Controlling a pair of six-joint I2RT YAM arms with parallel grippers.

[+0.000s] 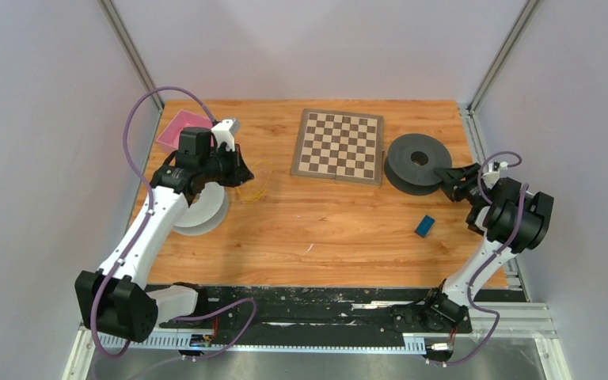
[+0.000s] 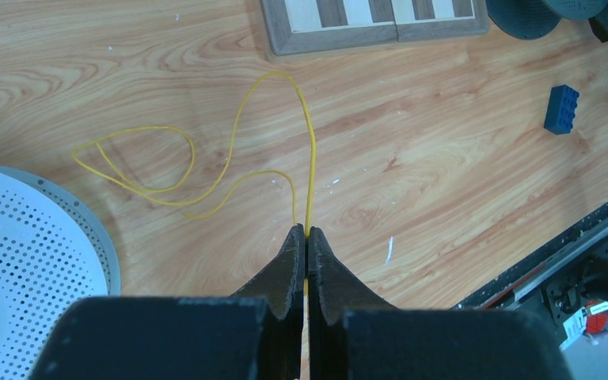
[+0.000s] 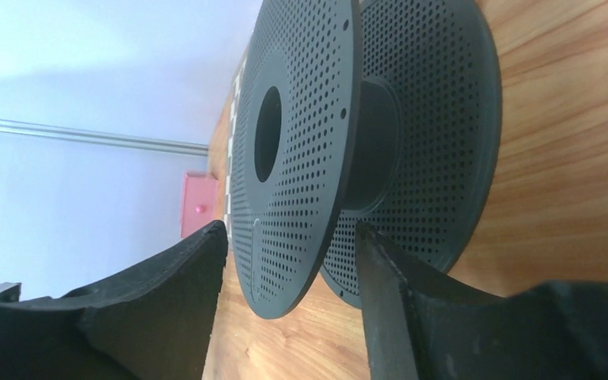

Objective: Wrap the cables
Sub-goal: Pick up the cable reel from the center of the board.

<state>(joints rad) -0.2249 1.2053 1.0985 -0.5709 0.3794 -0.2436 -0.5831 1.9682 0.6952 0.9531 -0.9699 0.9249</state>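
Observation:
A thin pale yellow cable (image 2: 233,150) lies in loose loops on the wooden table, also visible in the top view (image 1: 253,192). My left gripper (image 2: 306,232) is shut on one strand of it, with the cable running straight out from the fingertips; in the top view the gripper (image 1: 239,172) is just left of the loops. No orange-red cable shows. My right gripper (image 3: 291,229) is open, its fingers on either side of the upper flange of a black perforated spool (image 3: 309,142). In the top view it (image 1: 453,180) is at that spool's right edge (image 1: 418,162).
A pale grey perforated spool (image 1: 202,210) lies under my left arm and shows in the left wrist view (image 2: 24,245). A chessboard (image 1: 339,145) lies at the back centre. A blue brick (image 1: 424,226) lies front right. A pink open box (image 1: 180,128) lies back left.

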